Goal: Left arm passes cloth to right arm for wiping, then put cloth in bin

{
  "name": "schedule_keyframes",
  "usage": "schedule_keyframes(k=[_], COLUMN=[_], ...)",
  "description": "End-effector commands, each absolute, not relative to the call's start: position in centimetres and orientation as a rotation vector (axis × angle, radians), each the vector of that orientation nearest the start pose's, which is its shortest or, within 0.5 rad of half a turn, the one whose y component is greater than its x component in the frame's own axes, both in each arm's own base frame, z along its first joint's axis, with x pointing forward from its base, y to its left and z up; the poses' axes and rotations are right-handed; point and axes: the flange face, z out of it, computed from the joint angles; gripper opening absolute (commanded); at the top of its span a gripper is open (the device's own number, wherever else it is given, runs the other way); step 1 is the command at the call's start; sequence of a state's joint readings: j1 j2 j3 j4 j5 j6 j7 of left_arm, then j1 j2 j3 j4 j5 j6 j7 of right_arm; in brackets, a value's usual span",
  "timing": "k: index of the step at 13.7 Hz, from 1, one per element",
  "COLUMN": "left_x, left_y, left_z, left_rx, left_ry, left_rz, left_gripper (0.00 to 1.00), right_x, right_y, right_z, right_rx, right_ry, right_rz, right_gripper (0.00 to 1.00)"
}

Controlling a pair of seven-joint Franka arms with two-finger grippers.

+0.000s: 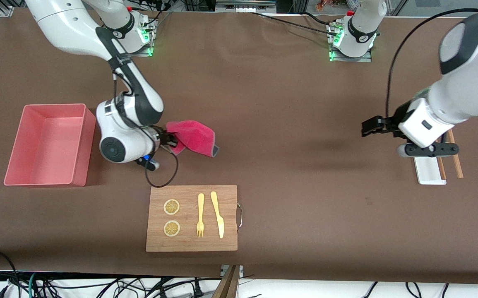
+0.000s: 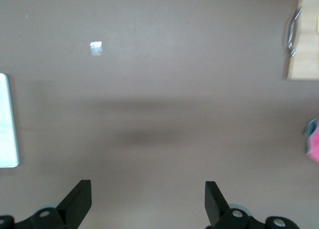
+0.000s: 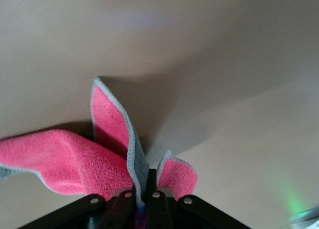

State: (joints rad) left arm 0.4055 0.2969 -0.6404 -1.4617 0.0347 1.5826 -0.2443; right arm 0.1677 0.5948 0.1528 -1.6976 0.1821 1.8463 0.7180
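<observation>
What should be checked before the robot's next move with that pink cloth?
1. Right pincer shut on the cloth: ok, a fold is pinched between its fingers.
2. Left pincer has let go: ok, open and empty, moving above bare table near the white tray.
3. Cloth clear of the wooden board: ok, it lies farther from the front camera than the board.
4. Bin ready: ok, nothing seen inside, beside the right arm.
5. Wiping already finished: cannot tell.
</observation>
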Motion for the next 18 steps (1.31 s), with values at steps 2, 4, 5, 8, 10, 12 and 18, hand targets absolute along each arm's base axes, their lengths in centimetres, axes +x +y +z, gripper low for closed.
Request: schedule_keyframes(k=[2, 4, 5, 8, 10, 12, 18], left_x=[60.1, 60.2, 59.7, 59.3, 58.8, 58.2, 55.1], left_y=[-8.0, -4.6, -3.2, -0.4, -0.4, -0.2, -1.2], left_z=[55.3, 57.6, 58.3, 58.2, 58.1, 58.3, 59.8], left_rx=[-3.132, -3.136, -3.115, -3.119, -3.146, -3.135, -3.125], left_ry=[0.167, 0.19, 0.228, 0.3, 0.268, 0.243, 0.296], left_rz=[0.226, 0.158, 0.155, 0.172, 0.16, 0.039, -0.058], left_gripper=[1.0, 1.0, 1.0, 1.0, 1.0, 1.0, 1.0], right_x=[60.1, 60.9, 61.2, 62.5, 62.8, 62.9, 61.2], right_y=[10.6, 6.9, 6.1, 6.5, 10.0, 13.0, 24.1], right_z=[23.5, 23.8, 24.2, 25.5, 26.2, 26.1, 24.1], right_rx=[-3.042, -3.095, -3.132, -3.265, -3.273, -3.269, -3.195], right_ry=[0.475, 0.339, 0.282, 0.164, 0.098, 0.227, 0.515], right_rz=[0.798, 0.77, 0.754, 0.677, 0.62, 0.554, 0.4], right_gripper=[0.0, 0.0, 0.0, 0.0, 0.0, 0.0, 0.0])
